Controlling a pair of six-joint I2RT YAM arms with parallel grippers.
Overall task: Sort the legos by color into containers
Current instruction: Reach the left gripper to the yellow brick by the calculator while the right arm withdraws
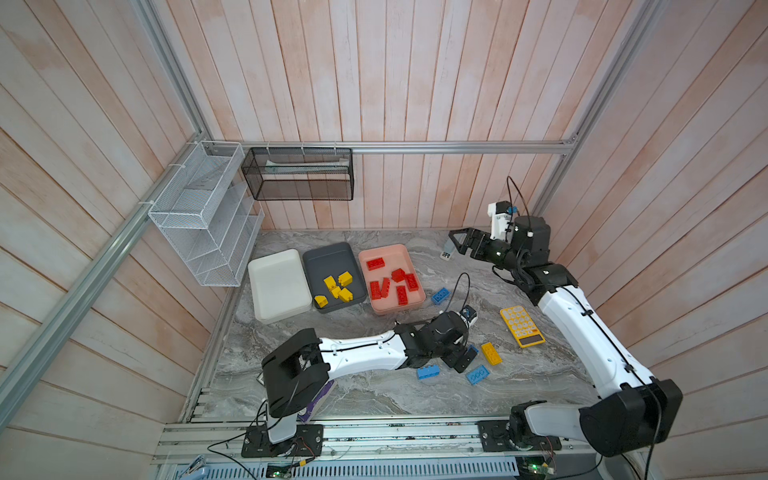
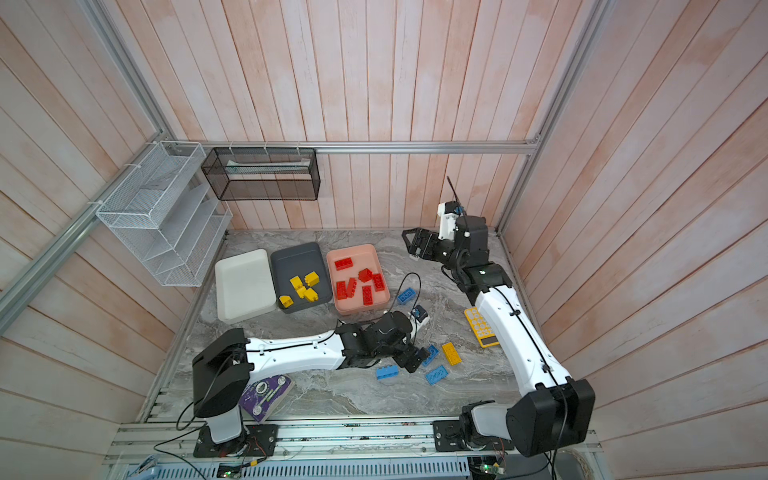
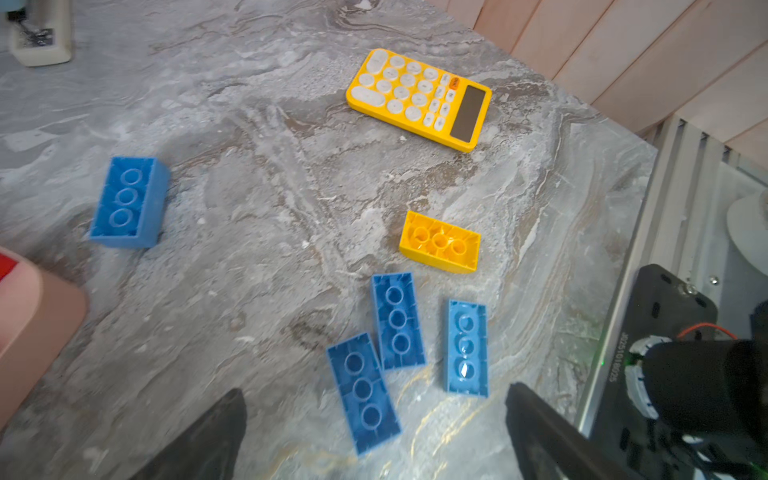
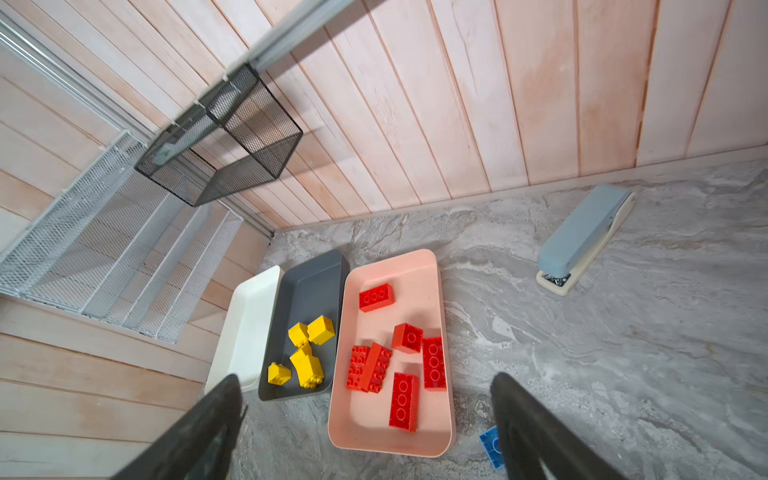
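Six red legos (image 4: pixel 403 401) in pink tray (image 4: pixel 365 430), five blue legos (image 3: pixel 395 320) loose.

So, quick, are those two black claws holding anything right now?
Left gripper: open, holding nothing, above blue studded plastic bricks on the table.
Right gripper: open, holding nothing.

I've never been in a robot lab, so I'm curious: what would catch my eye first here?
Probably the colours: red bricks lie in the salmon pink tray and yellow bricks in the dark grey tray beside it, at the back of the marble table. Nearer the front, blue bricks and one yellow brick lie loose by the open left gripper, with a yellow calculator close by.
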